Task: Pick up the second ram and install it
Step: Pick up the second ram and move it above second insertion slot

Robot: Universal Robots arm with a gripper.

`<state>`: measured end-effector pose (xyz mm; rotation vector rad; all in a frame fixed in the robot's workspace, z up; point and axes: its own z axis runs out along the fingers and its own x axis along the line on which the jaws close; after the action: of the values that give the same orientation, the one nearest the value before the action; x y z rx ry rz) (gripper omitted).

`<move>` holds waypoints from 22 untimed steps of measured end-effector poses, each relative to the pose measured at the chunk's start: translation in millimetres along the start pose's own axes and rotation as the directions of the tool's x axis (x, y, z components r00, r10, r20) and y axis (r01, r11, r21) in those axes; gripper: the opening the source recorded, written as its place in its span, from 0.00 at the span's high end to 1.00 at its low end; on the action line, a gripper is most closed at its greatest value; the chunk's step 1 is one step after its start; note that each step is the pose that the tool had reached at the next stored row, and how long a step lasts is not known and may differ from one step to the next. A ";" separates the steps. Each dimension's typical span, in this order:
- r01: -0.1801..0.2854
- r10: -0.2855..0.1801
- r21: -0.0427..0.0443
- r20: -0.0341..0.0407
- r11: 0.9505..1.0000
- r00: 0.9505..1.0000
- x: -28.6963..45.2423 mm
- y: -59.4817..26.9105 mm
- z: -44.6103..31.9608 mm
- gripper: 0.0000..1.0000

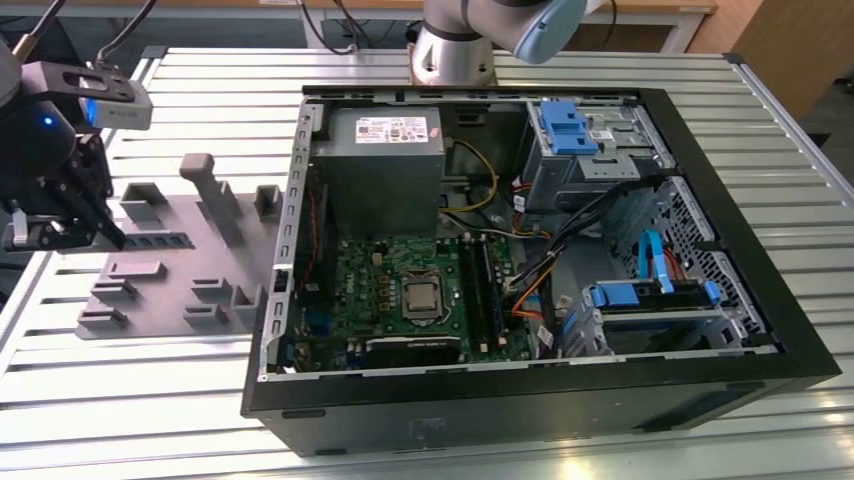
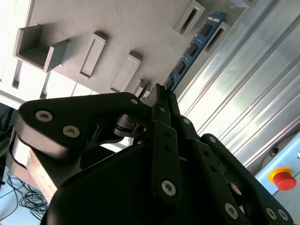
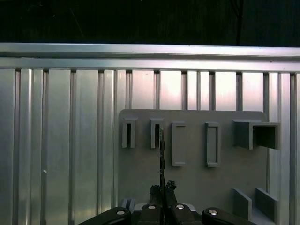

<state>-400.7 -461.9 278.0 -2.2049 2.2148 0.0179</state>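
Second ram (image 2: 190, 51) clamped edge-on in narrow jaws of gripper (image 2: 160, 90), jutting out over grey fixture (image 3: 140, 178). Held at exterior view's left, apart from open computer case (image 1: 534, 405) on slatted table (image 1: 134, 400).

Open PC case (image 1: 534, 410) w/ mobo (image 1: 363, 272), grey fixture plate (image 1: 154, 268) beside, slatted alu table (image 1: 134, 400)

Table (image 1: 134, 400) — ribbed metal, fixture (image 1: 167, 275) — matt plastic
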 end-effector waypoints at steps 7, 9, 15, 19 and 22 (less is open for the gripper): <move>0.000 0.000 0.000 0.000 1.000 1.000 0.0 0.0 -1.3 0.86; 0.000 0.000 0.000 0.000 1.000 1.000 0.0 -0.1 -1.8 0.86; 0.000 0.000 0.000 0.000 1.000 1.000 -0.1 -0.1 -3.0 0.86; 0.000 0.000 0.000 0.000 1.000 1.000 -0.1 -0.1 -3.9 0.86; 0.000 0.000 0.000 0.000 1.000 1.000 -0.1 -0.1 -4.7 0.86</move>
<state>-400.7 -462.0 282.7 -2.2048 2.2148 0.0179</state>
